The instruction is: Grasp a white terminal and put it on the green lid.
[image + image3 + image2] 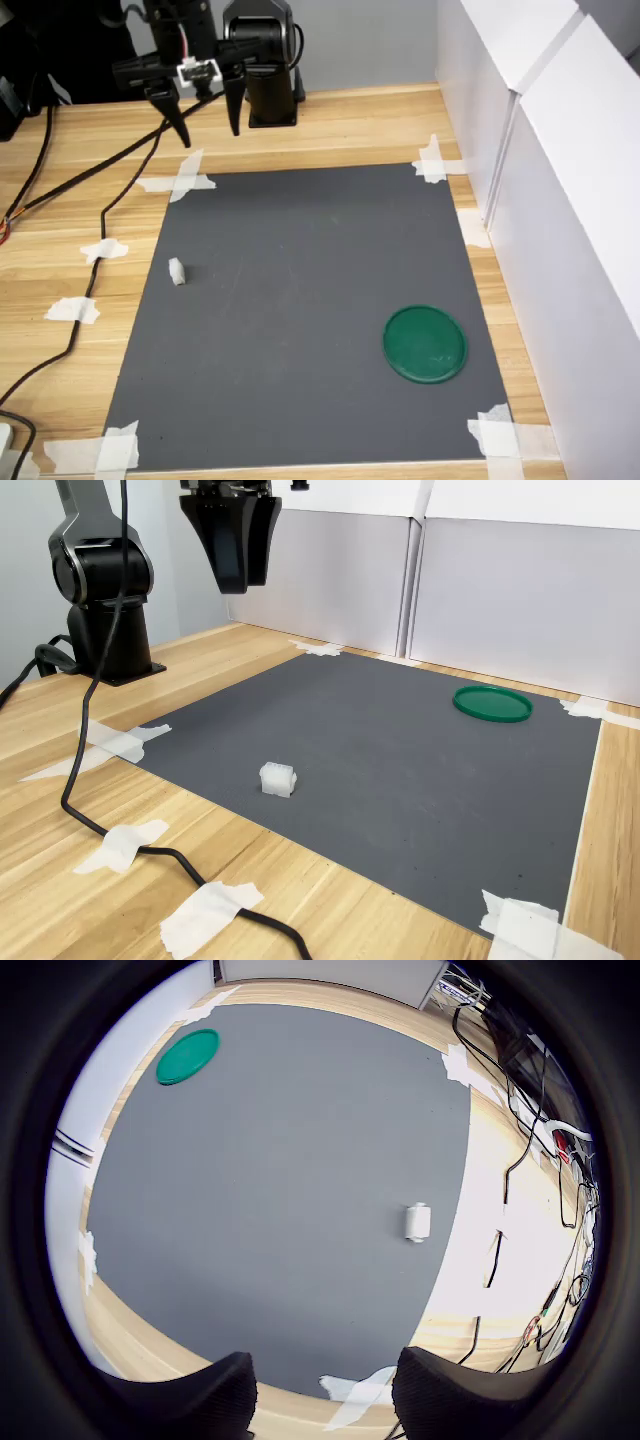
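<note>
We see a dark grey mat [300,330] taped to the wooden desk [330,125]. The green lid [425,343] lies near the mat's corner by the white wall. Our gripper [207,122] hangs empty above the desk, jaws spread. The white terminal [176,271] sits by the mat's opposite edge; it looks light, rigid and slick, so we'd pinch its flat sides.

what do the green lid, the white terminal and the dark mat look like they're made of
Green lid: likely hard plastic, smooth, faint sheen on its raised rim.
White terminal: seemingly moulded plastic, slightly translucent, ribbed sides.
Dark mat: matte grey sheet, no glare; perhaps rubber or card, hard to tell.
</note>
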Robot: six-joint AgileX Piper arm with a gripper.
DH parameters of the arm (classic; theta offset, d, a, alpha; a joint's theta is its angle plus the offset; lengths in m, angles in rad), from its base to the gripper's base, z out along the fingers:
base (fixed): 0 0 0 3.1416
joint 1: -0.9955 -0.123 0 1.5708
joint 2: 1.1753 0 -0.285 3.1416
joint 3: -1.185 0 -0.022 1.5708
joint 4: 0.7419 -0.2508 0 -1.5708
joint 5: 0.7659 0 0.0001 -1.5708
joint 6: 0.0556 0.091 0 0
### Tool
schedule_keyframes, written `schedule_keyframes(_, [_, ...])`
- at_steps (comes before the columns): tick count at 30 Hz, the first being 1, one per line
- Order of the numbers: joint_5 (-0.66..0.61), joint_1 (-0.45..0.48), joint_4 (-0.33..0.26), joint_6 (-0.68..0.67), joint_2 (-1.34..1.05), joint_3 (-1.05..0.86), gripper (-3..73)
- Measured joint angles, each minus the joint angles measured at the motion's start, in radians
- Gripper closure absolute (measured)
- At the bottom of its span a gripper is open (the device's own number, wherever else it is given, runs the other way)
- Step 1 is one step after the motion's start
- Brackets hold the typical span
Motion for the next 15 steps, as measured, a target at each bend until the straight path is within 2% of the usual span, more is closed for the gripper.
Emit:
schedule_keyframes(4, [0.040,0.044,-0.023,-0.052,0.057,0.000,11.3])
schedule_keyframes(10, [0.121,0.093,-0.023,-0.098,0.156,0.000,11.3])
schedule_keyframes(15, [0.169,0.103,-0.039,-0.136,0.235,0.000,11.3])
